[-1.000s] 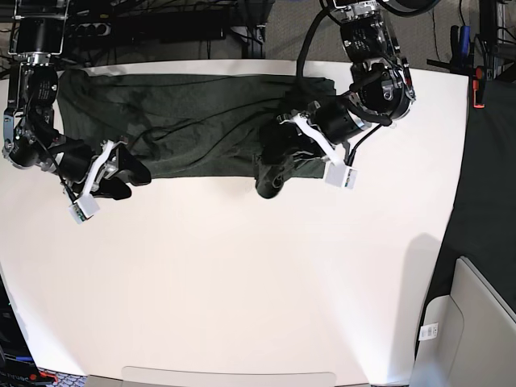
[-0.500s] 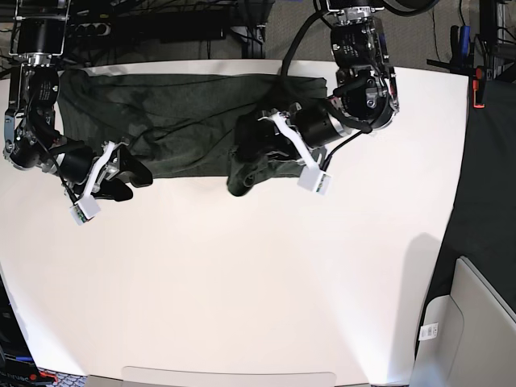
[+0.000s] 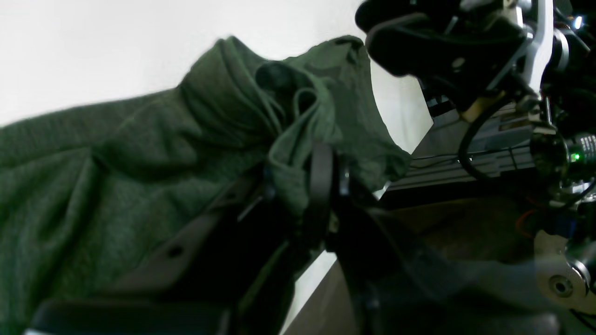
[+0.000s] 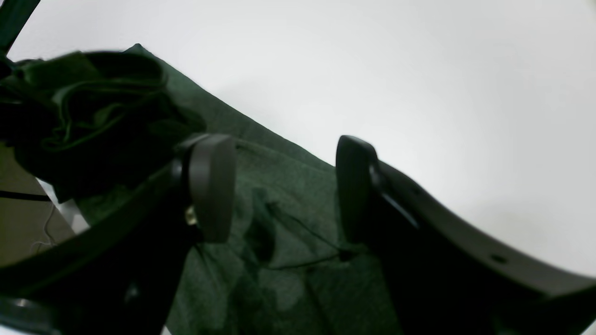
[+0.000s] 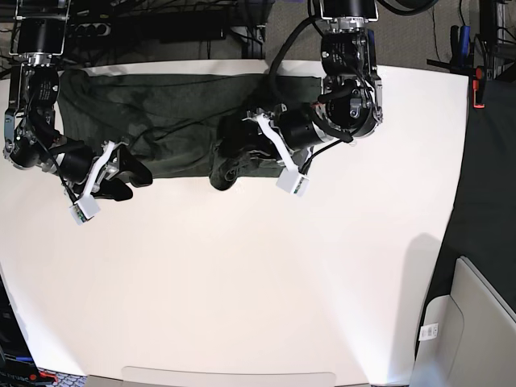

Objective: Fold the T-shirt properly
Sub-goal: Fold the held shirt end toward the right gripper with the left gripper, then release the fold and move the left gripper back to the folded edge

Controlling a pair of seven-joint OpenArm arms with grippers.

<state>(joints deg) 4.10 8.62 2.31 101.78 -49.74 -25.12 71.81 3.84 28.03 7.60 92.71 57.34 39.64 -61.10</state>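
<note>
The dark olive-green T-shirt (image 5: 161,113) lies spread along the far side of the white table. My left gripper (image 5: 222,171) is shut on a bunched fold of the shirt's right end, held over the shirt's front edge near the middle. In the left wrist view the bunch of T-shirt (image 3: 288,121) drapes over the gripper (image 3: 331,172), whose fingers stand close together. My right gripper (image 5: 139,182) hovers open at the shirt's front left edge. In the right wrist view its fingers (image 4: 212,186) stand wide apart over flat T-shirt fabric (image 4: 279,279), gripping nothing.
The white table (image 5: 242,282) stretches toward the near edge. A pale bin (image 5: 468,322) stands off the table's lower right corner. Cables and dark equipment (image 5: 161,28) lie beyond the far edge.
My left gripper has carried the shirt's right end leftward, folding it over the body. The right arm has stayed put.
</note>
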